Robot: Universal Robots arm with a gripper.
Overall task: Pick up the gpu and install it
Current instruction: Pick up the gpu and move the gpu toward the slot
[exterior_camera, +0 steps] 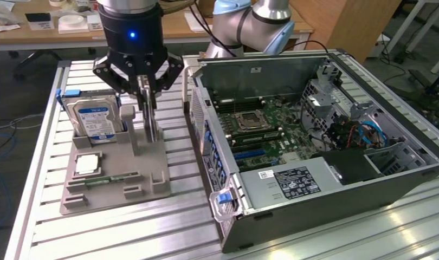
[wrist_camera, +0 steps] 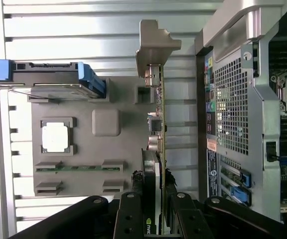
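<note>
The gpu (exterior_camera: 153, 129) stands on edge in the grey holder tray (exterior_camera: 122, 196), on the side nearest the open computer case (exterior_camera: 314, 179). In the wrist view the gpu (wrist_camera: 159, 124) is a thin slab seen edge-on, its silvery bracket (wrist_camera: 153, 45) at the far end. My gripper (exterior_camera: 148, 103) reaches straight down over it. The gripper (wrist_camera: 156, 201) is shut on the gpu, one black finger against each face. The card's lower edge is still at tray level; I cannot tell whether it has left its slot.
A hard drive (exterior_camera: 95, 118) with a blue-white label stands at the tray's back. A CPU (exterior_camera: 88, 162) and a green memory stick (exterior_camera: 111, 177) lie in front. The case's motherboard (exterior_camera: 266, 122) is exposed, with blue slots (exterior_camera: 250, 154). A slatted aluminium table (exterior_camera: 133, 233) carries everything.
</note>
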